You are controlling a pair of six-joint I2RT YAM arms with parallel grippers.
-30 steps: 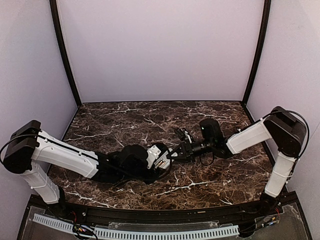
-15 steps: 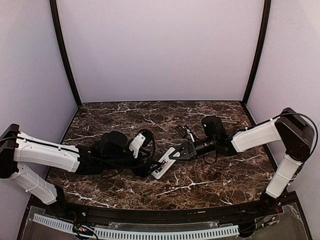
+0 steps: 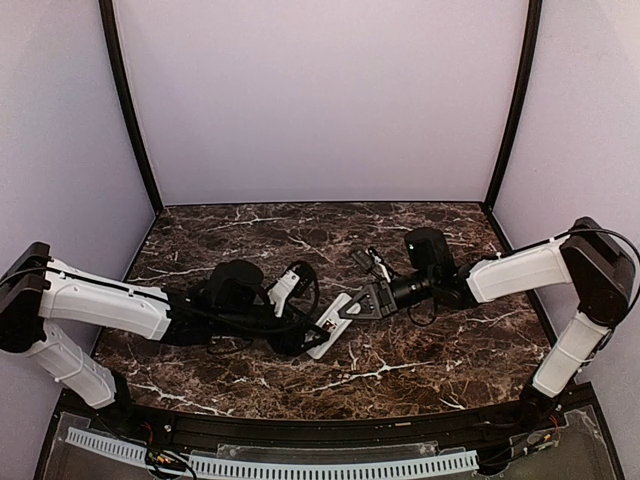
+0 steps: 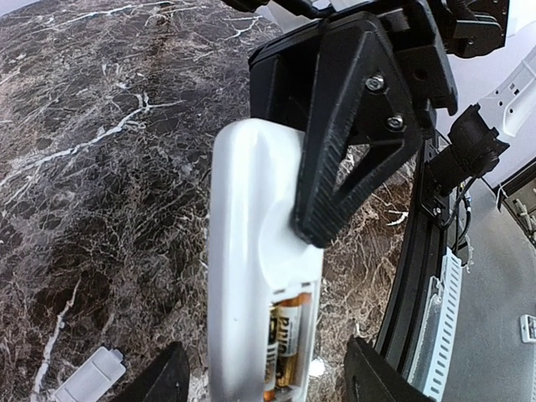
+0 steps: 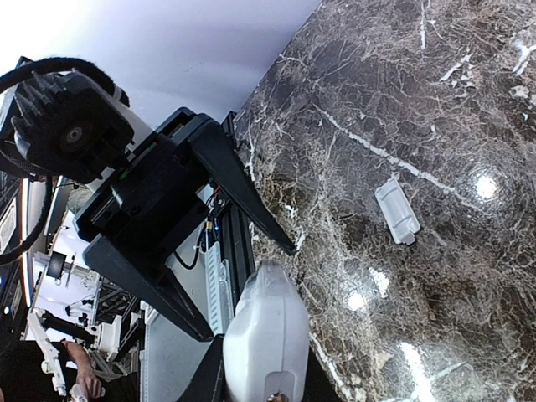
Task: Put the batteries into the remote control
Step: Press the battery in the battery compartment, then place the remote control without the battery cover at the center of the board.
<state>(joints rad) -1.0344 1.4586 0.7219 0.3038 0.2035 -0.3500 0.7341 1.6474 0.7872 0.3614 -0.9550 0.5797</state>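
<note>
The slim white rectangular plastic remote control [image 3: 331, 327] has rounded corners and a smooth, glossy shell. It is turned plain back up, its recessed compartment uncovered. In that recess lies a small copper-and-black cylindrical battery [image 4: 285, 339] with a shiny printed wrap.

The right gripper [image 3: 352, 308] is clenched on the remote's far end. One black triangular finger [image 4: 352, 151] with a ribbed inner face and two bright screws presses on the remote's back beside the compartment.

The left gripper [image 3: 312, 340] is released. Its matte black fingers [image 4: 159, 381] stand spread to either side of the remote's compartment end, apart from the shell.

A small flat white rectangular cover piece [image 5: 398, 209] lies well apart from the remote on the polished dark brown marble table [image 3: 420, 370], veined in white.
</note>
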